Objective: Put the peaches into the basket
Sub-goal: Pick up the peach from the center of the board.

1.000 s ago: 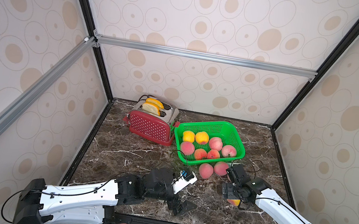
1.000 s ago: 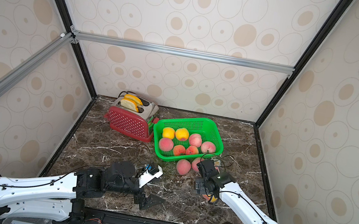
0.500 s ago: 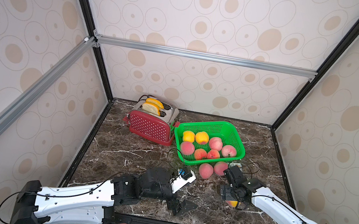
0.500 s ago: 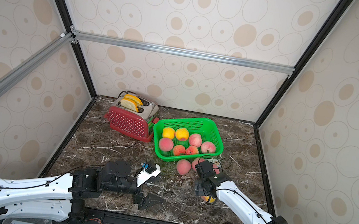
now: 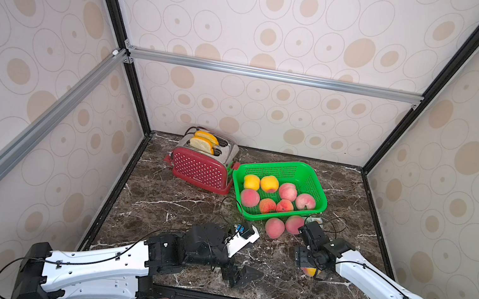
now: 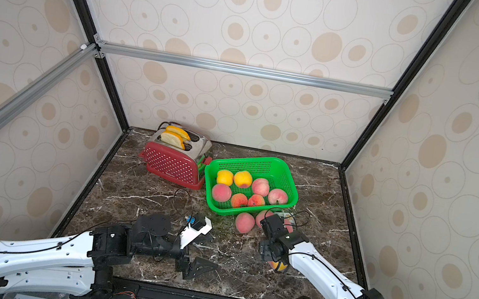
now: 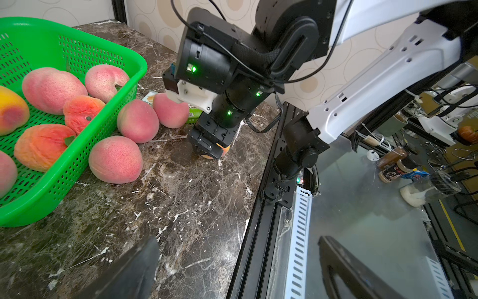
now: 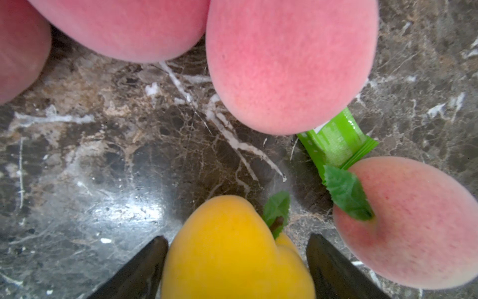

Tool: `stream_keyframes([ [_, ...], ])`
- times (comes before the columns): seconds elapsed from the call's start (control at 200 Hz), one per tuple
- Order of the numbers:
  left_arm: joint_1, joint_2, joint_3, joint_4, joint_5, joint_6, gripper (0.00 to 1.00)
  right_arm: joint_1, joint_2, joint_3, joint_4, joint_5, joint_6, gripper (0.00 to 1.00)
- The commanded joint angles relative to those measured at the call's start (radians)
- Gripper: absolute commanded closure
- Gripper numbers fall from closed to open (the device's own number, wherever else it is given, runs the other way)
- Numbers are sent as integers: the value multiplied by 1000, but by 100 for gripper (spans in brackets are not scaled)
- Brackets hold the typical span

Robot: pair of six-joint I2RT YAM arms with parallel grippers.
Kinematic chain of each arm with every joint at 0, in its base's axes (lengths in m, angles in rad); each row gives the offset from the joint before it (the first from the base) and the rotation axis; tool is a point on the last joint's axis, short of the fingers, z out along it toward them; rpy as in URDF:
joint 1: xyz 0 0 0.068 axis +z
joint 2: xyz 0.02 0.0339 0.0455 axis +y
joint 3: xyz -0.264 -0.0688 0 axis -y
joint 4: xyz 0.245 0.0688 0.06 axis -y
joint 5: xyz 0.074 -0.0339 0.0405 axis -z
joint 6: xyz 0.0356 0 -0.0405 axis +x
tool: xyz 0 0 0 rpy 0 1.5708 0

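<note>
Black left gripper (image 5: 244,276) rests spread wide and empty at the front of the table (image 5: 188,207). Beyond sits the basket (image 5: 277,170). The right gripper (image 5: 307,265) is nearer the yellow peach (image 8: 232,251) on the table, jaws flanking it close. Whether they pinch it, I cannot tell. The peach is near-round with no clear long axis, and its leafed stem tips toward the pink peaches (image 8: 287,64).

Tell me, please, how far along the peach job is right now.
Done: seven peaches lie in the basket. In hand: the right gripper straddles a yellow peach on the table; whether it grips yet is unclear. The left gripper is open and empty. Left: that yellow one plus at least three pink peaches beside the basket.
</note>
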Motion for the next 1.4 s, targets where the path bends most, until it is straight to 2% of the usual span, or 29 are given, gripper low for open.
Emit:
stream_keyframes([
  [0.0, -9, -15, -2, 5, -6, -12, 1, 5, -23, -27, 5, -13, 32, 11],
  [0.22, -8, -15, -2, 7, -3, -19, 1, 6, -22, -38, 16, -5, 56, 11],
  [0.511, -7, -16, 0, 0, -14, -19, 1, 6, -59, -47, 23, -13, 56, 17],
  [0.891, -7, 29, 25, -31, -49, -14, 1, 22, -145, 140, -71, 11, -18, 19],
  [1.202, 6, 117, 183, -168, -81, 18, 1, -1, -19, 391, 21, 57, -193, 16],
  [1.392, 102, 181, 244, -166, -18, -7, 1, -154, 136, 527, 129, -113, -303, 14],
])
